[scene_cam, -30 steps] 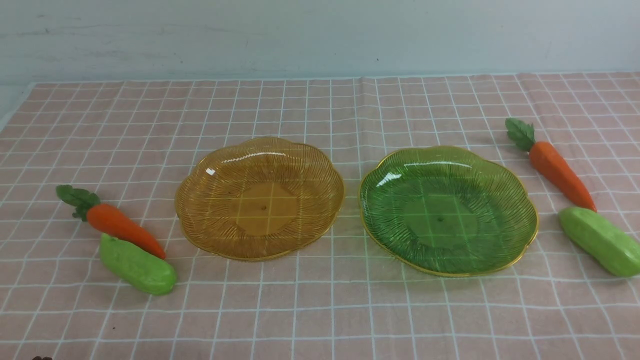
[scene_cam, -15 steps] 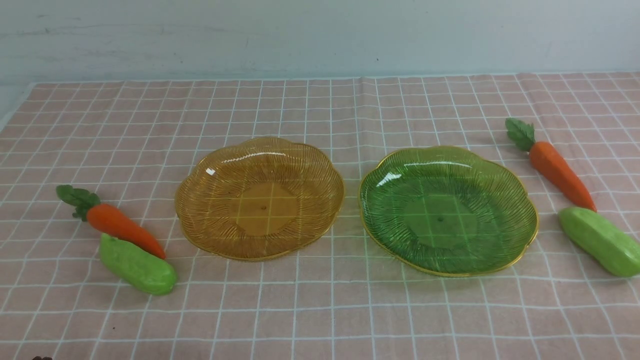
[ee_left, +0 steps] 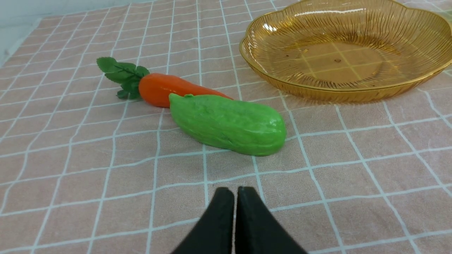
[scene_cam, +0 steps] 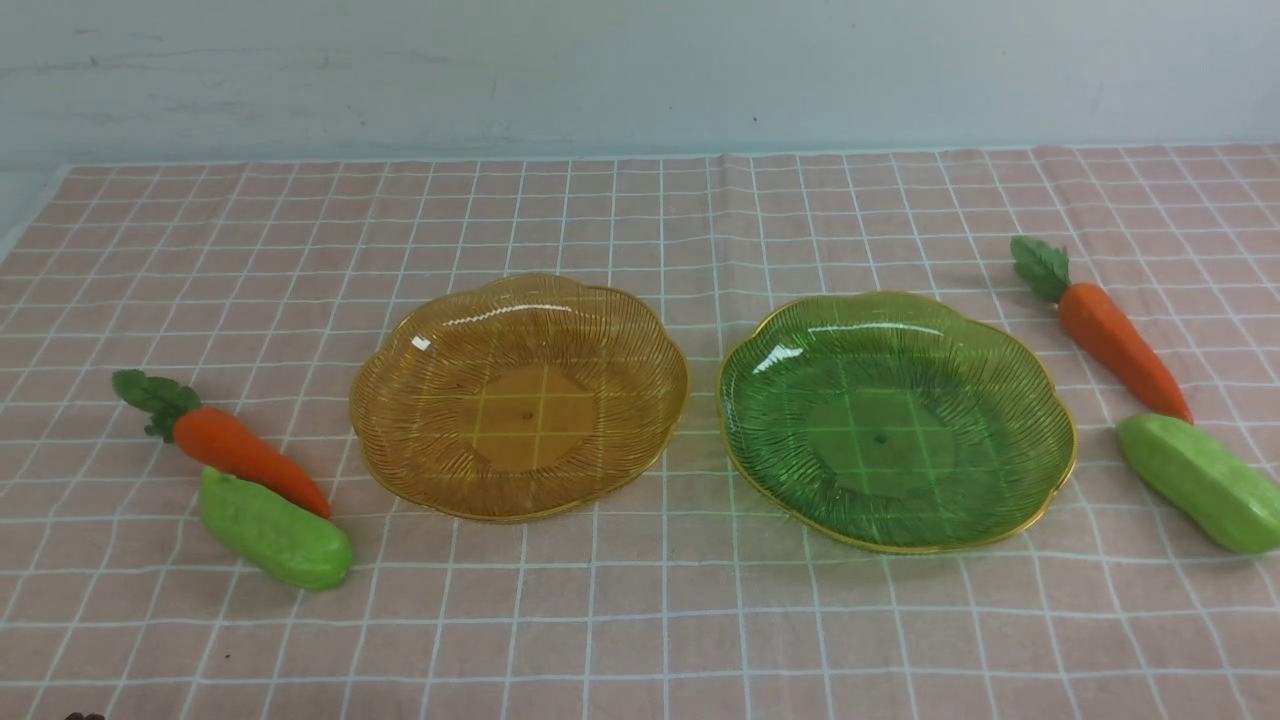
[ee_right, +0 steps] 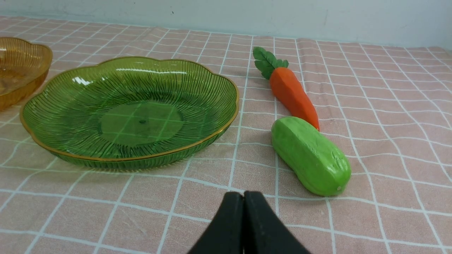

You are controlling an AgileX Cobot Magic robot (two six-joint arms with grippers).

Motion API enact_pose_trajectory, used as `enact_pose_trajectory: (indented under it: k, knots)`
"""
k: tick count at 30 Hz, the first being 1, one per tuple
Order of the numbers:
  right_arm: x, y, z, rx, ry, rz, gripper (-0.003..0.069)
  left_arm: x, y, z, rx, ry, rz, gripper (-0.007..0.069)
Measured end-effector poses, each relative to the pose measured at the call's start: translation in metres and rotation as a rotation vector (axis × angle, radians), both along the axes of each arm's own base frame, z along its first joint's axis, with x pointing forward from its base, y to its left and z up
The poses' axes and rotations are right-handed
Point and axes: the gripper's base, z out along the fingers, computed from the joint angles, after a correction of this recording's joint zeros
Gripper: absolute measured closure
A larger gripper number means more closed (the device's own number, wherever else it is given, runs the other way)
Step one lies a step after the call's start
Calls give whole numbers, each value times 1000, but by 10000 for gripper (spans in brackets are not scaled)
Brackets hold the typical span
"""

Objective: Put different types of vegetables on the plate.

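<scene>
Light is bright, even and diffuse, and seems to fall from above; no shadow has a hard edge. In the front view, white glare streaks sit on the upper left inner wall of the amber plate and of the green plate. The carrot at the right of the frame throws only a faint grey smudge toward its upper left. This view is slightly soft and washed. Both wrist views are crisper and more saturated. In the left wrist view a soft dark band lies under the gourd. The tablecloth grid lines bow toward the frame edges there. The left gripper and right gripper read as flat black without surface detail.
</scene>
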Motion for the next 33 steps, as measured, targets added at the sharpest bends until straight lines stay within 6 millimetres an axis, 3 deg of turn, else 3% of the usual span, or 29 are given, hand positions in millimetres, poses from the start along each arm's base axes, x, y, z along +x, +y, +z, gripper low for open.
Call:
enact_pose_trajectory:
  k: [2,4,9,11,16,24,27,29,31,33]
  knots:
    - [0,1,1,64,-1,-3,674,0,0,0,-6,0,0,628]
    - [0,4,2,254,2,-10,674,0,-1,0,-69,5,5,628]
    - [0,10,8,720,-4,-26,674,-1,-8,2,-408,36,27,628]
    - [0,12,11,898,2,-28,674,-1,-12,3,-631,61,37,628]
    - [0,12,14,1069,-4,-33,674,-2,-20,9,-1016,109,33,628]
    - [1,7,23,1062,-102,-49,674,-1,-21,14,-1073,76,18,628]
    - [-11,6,79,802,-288,47,674,-1,-22,15,-1090,76,8,628]
    - [-21,9,127,548,-371,104,674,-1,-22,15,-1087,74,4,628]
    - [-16,15,150,387,-252,152,674,-1,-22,15,-1068,68,-3,628]
    - [6,20,159,233,69,171,673,-1,-22,15,-1055,64,-6,628]
